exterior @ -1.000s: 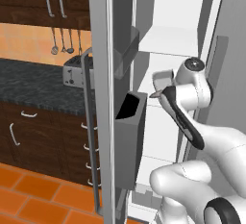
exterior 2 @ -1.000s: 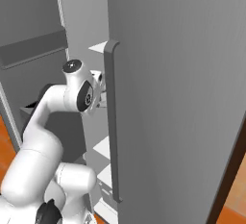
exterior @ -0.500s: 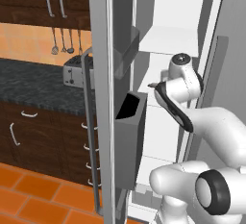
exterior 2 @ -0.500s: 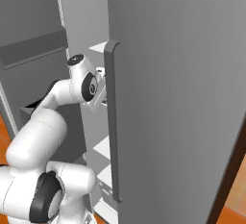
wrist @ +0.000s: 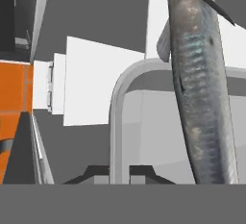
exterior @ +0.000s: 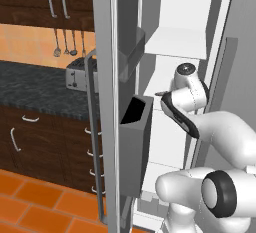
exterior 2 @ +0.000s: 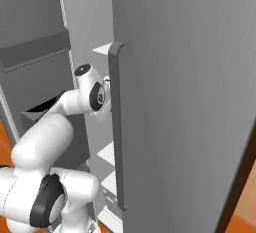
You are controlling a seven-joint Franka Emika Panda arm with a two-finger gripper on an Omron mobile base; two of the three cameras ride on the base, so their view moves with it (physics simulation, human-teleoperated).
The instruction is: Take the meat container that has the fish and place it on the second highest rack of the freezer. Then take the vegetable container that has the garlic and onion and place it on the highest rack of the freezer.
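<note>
In the hand view my gripper (wrist: 119, 172) is shut on the rounded grey rim of the meat container (wrist: 116, 117). The long grey-brown fish (wrist: 202, 79) lies along the tray to the right of the grip. White freezer shelves (wrist: 96, 81) and walls lie just beyond the tray. From the base my arm (exterior: 187, 94) reaches into the open freezer (exterior: 165, 7), with the hand below a white shelf (exterior: 177, 42). I cannot tell which shelf is the second highest rack. The vegetable container, garlic and onion are out of view.
The freezer's left door (exterior: 106, 77) stands open close beside the arm, with a dark bin (exterior: 135, 127) on it. A tall grey door with a long handle (exterior 2: 116, 127) hides the hand on the right. A toaster (exterior: 76, 74) sits on the dark counter.
The hand has barely moved and the wrist is at about the same height. The gripper stays shut on the tray.
</note>
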